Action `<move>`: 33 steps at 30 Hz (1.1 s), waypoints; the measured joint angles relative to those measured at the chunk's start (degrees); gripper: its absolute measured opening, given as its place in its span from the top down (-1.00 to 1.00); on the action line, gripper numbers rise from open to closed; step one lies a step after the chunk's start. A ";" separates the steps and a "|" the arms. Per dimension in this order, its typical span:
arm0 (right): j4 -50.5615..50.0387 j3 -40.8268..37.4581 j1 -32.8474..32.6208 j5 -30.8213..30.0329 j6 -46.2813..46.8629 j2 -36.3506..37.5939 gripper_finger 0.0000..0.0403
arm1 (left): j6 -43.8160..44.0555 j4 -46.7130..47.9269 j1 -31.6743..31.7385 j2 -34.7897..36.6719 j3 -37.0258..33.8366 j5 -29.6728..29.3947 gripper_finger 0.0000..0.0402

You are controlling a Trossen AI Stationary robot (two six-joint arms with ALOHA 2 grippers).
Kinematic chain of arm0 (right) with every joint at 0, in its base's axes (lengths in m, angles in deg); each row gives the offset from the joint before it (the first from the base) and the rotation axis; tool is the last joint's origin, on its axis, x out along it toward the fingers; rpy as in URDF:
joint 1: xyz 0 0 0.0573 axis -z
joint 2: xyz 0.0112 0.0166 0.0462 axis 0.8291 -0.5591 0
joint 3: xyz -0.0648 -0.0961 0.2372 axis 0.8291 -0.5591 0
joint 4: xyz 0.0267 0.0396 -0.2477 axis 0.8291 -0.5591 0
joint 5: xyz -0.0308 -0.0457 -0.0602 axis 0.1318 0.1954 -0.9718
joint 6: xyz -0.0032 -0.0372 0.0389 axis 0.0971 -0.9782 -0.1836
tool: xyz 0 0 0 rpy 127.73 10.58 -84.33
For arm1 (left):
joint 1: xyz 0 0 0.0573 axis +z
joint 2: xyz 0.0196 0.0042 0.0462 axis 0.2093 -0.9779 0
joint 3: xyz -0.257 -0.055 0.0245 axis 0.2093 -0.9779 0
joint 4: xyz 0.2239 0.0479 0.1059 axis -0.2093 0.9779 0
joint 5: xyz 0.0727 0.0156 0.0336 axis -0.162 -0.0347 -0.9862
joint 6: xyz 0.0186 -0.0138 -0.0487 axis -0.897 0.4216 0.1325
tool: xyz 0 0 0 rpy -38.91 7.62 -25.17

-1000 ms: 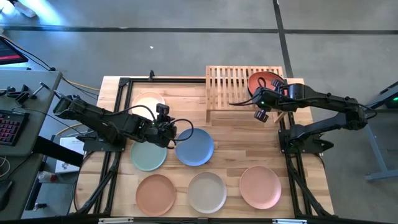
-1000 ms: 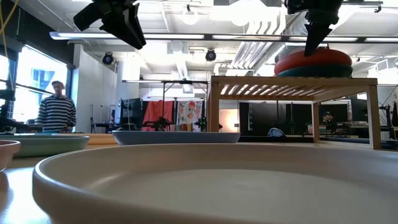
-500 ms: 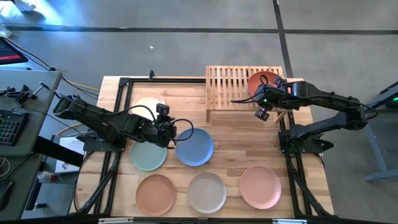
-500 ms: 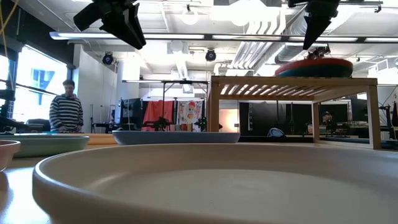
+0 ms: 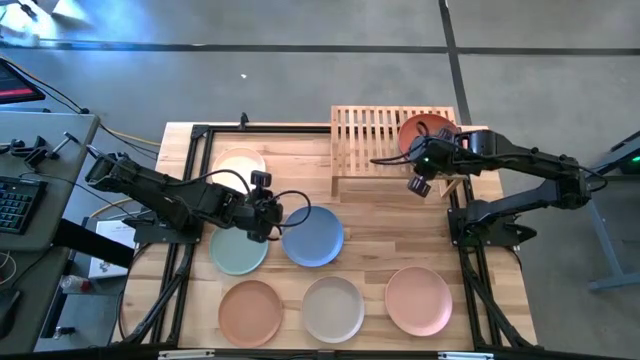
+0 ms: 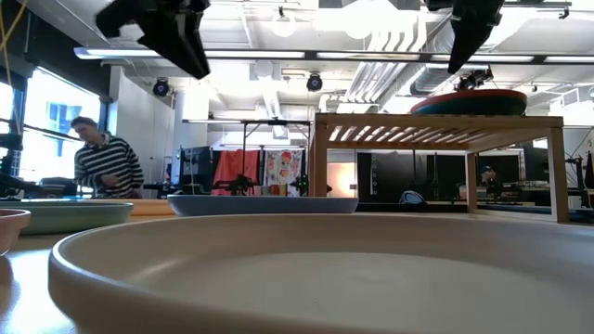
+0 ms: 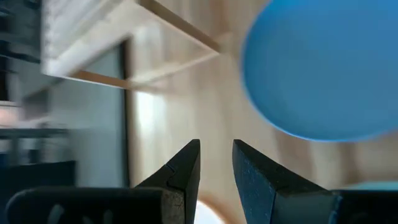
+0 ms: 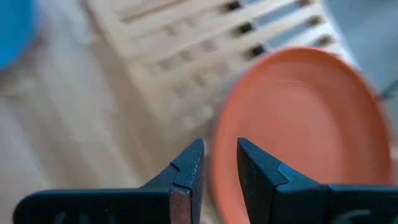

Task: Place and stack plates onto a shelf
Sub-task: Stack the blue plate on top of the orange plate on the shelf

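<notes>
The slatted shelf (image 5: 375, 135) stands at the table's far right. On its right end the red-orange plate (image 5: 428, 130) lies flat on the dark teal plate (image 6: 469, 108). My right gripper (image 5: 415, 162) hangs above that stack's near edge, open by a narrow gap, touching nothing. The other plates lie flat on the table: cream (image 5: 240, 165), pale green (image 5: 236, 252), blue (image 5: 315, 238), terracotta (image 5: 250, 312), beige (image 5: 333, 308) and pink (image 5: 418, 299). My left gripper (image 5: 280, 212) hovers between the pale green and blue plates, open by a narrow gap, with nothing in it.
Black frame rails (image 5: 190, 200) run along the table's left and right sides. The shelf's left half (image 5: 355, 130) is bare slats. A person (image 6: 107, 167) in a striped top moves in the room beyond the table. A desk with a keyboard (image 5: 15, 205) stands left of the table.
My right gripper has risen off the red-orange plate. That plate stood tilted on the teal one a second ago and now lies flat on it. My left gripper has turned a little at the wrist without leaving its place.
</notes>
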 joint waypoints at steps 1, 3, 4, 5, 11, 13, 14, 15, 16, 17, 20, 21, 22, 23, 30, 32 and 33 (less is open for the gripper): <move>0.80 0.00 0.00 2.13 -0.05 0.00 0.65 | 1.26 0.62 0.00 -0.01 0.00 1.40 0.59; 2.57 0.00 0.00 6.19 -0.03 0.00 0.65 | 4.30 1.87 0.00 -0.01 0.00 3.01 0.59; 3.53 0.00 -0.02 7.79 -0.10 0.00 0.65 | 6.03 2.25 0.00 -0.01 0.00 3.14 0.59; 4.46 0.00 -0.03 9.32 -0.13 0.00 0.65 | 7.99 2.51 0.00 0.00 0.00 3.18 0.59; 9.19 0.00 -2.58 10.92 0.21 0.00 0.65 | 23.04 3.52 0.51 0.00 0.00 3.72 0.59; 11.29 0.00 -4.20 10.97 0.64 0.00 0.65 | 27.37 4.44 1.44 0.00 0.00 6.29 0.59; 12.31 0.00 -5.01 10.99 1.28 0.00 0.65 | 29.04 5.05 1.96 0.00 0.00 7.57 0.59; 13.27 0.00 -5.82 10.97 1.53 0.00 0.65 | 30.37 5.67 2.58 0.01 0.00 8.46 0.59; 14.19 0.00 -6.57 10.95 1.59 0.00 0.65 | 31.47 6.13 3.18 0.01 0.00 9.20 0.59; 14.97 0.00 -7.36 10.80 1.62 0.00 0.65 | 32.25 6.36 3.82 0.01 0.00 9.60 0.59; 16.56 0.00 -9.48 9.64 1.69 0.00 0.65 | 34.02 5.94 5.86 -0.01 0.00 11.01 0.59; 16.83 0.00 -10.07 9.19 1.68 0.00 0.65 | 34.31 5.65 6.62 0.00 0.00 11.45 0.59; 16.91 0.00 -10.60 8.46 1.69 0.00 0.65 | 34.34 5.56 7.38 -0.01 0.00 12.21 0.59; 16.91 0.00 -11.03 7.98 1.67 0.00 0.65 | 34.34 5.54 8.19 -0.01 0.00 13.15 0.59; 16.92 0.00 -12.97 5.31 1.67 0.00 0.65 | 33.83 4.89 12.46 -0.01 0.00 16.28 0.59; 16.91 0.00 -13.29 5.29 1.67 0.00 0.65 | 33.77 4.30 13.17 -0.01 0.00 17.10 0.59; 16.92 0.00 -13.38 5.30 1.67 0.00 0.65 | 33.48 4.00 13.46 -0.08 0.00 17.75 0.59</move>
